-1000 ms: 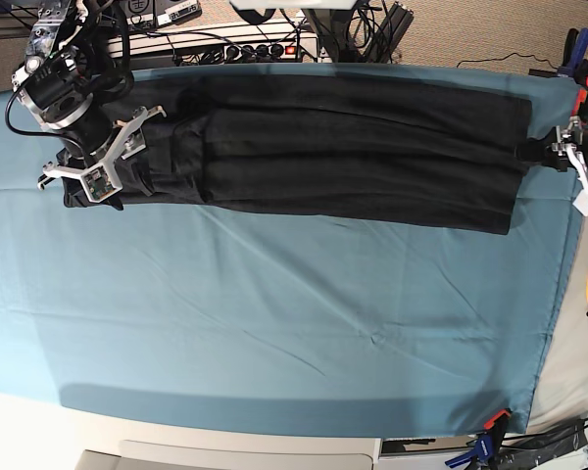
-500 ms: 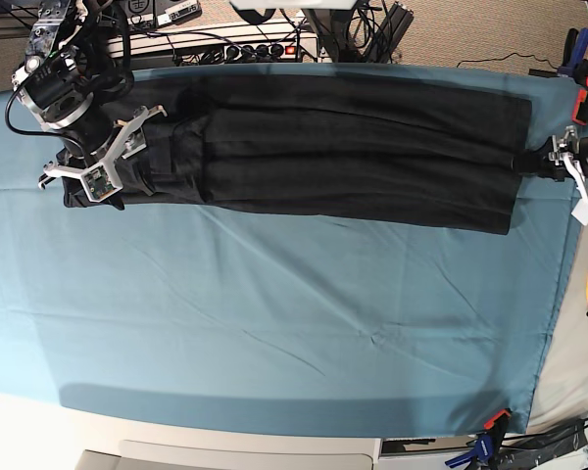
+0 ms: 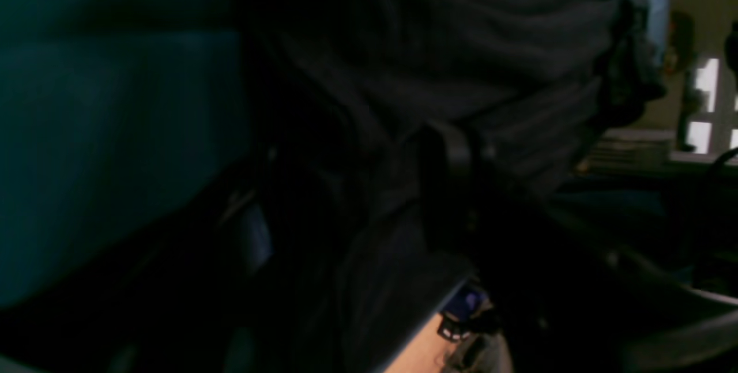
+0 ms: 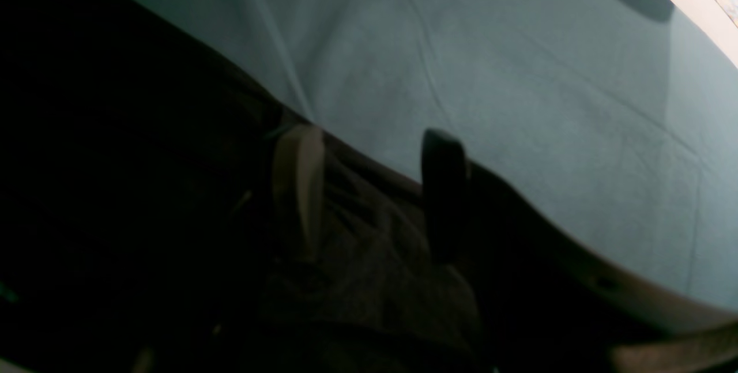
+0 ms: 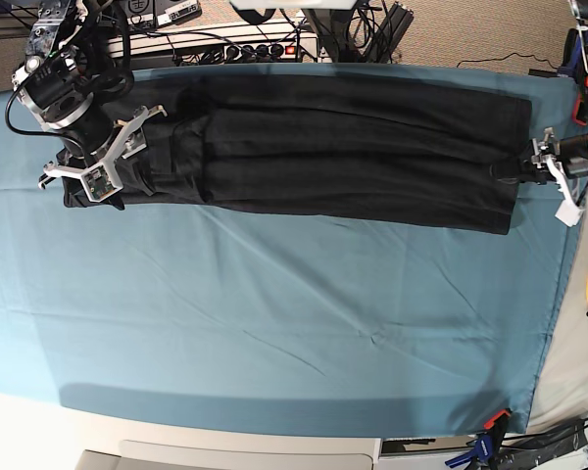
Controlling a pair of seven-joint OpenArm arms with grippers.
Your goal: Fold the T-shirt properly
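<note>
One black T-shirt, folded into a long band across the far part of one teal table cloth, with two grippers at its ends in the base view: left gripper shifted inward from a second ago to the middle of the right end edge, right gripper unmoved above the other end. Left wrist: dark, one fingertip against bunched fabric, grip impossible to tell. Right wrist: jaws half open, two fingers held above the cloth, no pinch.
</note>
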